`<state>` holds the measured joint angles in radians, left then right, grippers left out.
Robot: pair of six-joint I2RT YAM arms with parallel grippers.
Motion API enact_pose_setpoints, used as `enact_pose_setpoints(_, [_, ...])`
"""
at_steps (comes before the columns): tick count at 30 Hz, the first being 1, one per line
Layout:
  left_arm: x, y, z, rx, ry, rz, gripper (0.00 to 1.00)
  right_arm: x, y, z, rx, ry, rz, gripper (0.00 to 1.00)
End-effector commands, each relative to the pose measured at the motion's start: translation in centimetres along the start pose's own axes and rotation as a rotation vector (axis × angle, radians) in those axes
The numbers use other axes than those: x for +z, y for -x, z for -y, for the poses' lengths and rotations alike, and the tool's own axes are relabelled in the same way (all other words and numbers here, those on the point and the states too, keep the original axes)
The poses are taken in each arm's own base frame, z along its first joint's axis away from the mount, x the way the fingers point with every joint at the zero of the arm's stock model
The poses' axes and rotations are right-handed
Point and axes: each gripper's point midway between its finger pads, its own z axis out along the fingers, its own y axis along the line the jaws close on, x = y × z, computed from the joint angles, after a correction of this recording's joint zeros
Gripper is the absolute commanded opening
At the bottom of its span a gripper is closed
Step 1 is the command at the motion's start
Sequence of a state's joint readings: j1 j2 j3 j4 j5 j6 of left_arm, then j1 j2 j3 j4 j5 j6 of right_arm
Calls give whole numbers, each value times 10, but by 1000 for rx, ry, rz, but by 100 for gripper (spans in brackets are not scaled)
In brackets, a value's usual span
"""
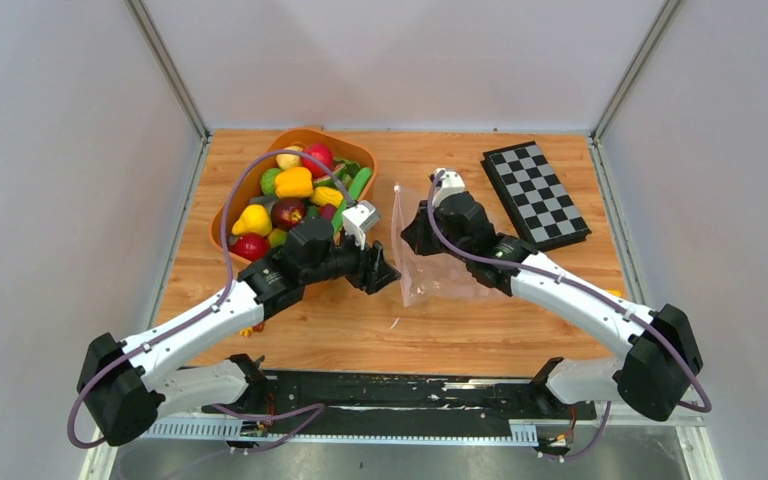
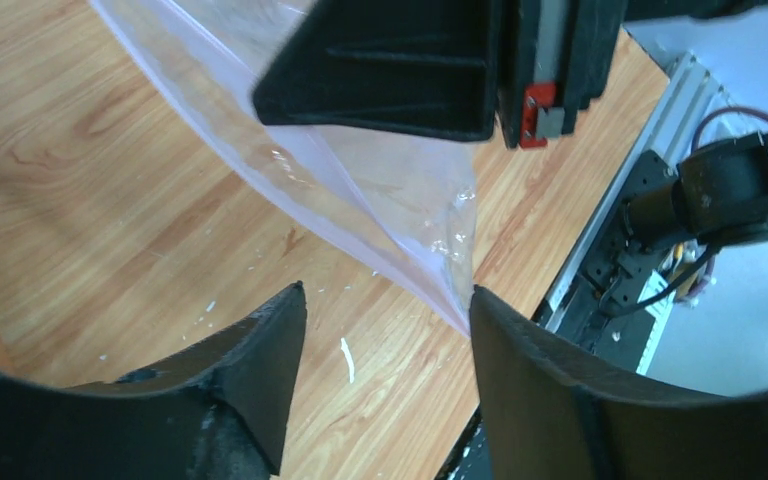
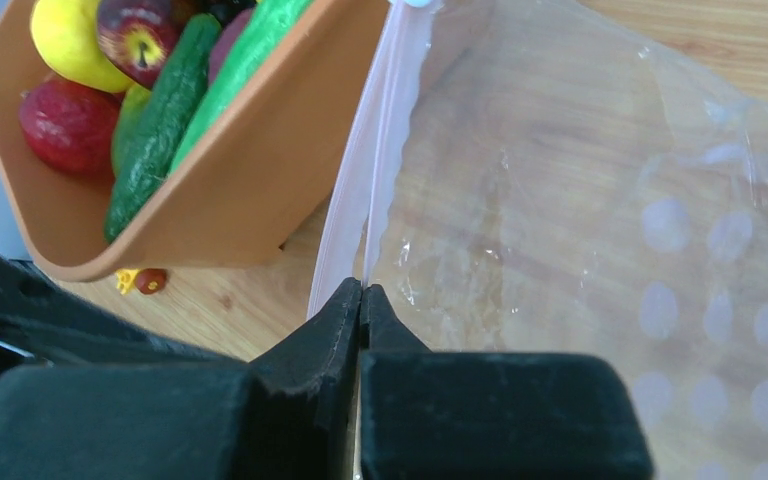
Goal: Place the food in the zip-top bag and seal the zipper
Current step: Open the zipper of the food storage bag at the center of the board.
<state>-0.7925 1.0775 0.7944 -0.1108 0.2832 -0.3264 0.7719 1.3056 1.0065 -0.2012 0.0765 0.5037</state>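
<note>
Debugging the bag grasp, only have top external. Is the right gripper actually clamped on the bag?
Observer: Yes, right wrist shows the right gripper shut on the zipper of the zip-top bag.
Operator: Left one?
Observer: The left gripper is open; the bag's corner lies just beyond its fingertips, unpinched.
Operator: Anything inside?
Observer: Nothing visible; the table shows through. The food sits in the orange tub.
</note>
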Motion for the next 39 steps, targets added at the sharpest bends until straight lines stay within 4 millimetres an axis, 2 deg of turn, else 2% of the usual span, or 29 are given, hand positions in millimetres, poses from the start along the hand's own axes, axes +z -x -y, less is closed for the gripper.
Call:
enact_pose_setpoints(1, [-7,30,-3,-7,55,128,72,-12,9,-2,12,22,66,0])
enact_pose_setpoints(5, [-9,32,-22,-54,160,154,76,-21,4,2,32,24,77,0])
enact_pose_setpoints(10, [11,32,-19,-178,123,169,75,-29,3,3,58,44,101,0])
enact_pose_setpoints(13, [25,41,-13,-260,74,214,70,-32,2,3,76,50,107,0])
enact_pose_setpoints(16, [35,47,-9,-269,51,198,66,-35,5,3,95,55,127,0])
enact_pose_setpoints(18, [40,42,-12,-264,61,178,62,-36,9,2,104,58,145,0])
enact_pose_setpoints(22, [44,33,-24,-263,111,162,45,-38,12,-1,97,70,146,0])
enact_pose_setpoints(29, [54,23,-22,-274,75,149,44,-42,15,-8,88,95,141,0])
enact_pose_setpoints(31, [56,20,-24,-269,83,138,35,-44,18,-8,68,87,135,0])
enact_pose_setpoints(35, [51,16,-42,-238,190,123,9,-55,24,-1,-33,27,99,0])
enact_pose_setpoints(37, [46,14,-53,-219,252,119,1,-65,25,10,-95,-42,64,0])
enact_pose_setpoints(39, [42,15,-60,-205,296,121,0,-75,26,21,-143,-101,41,0])
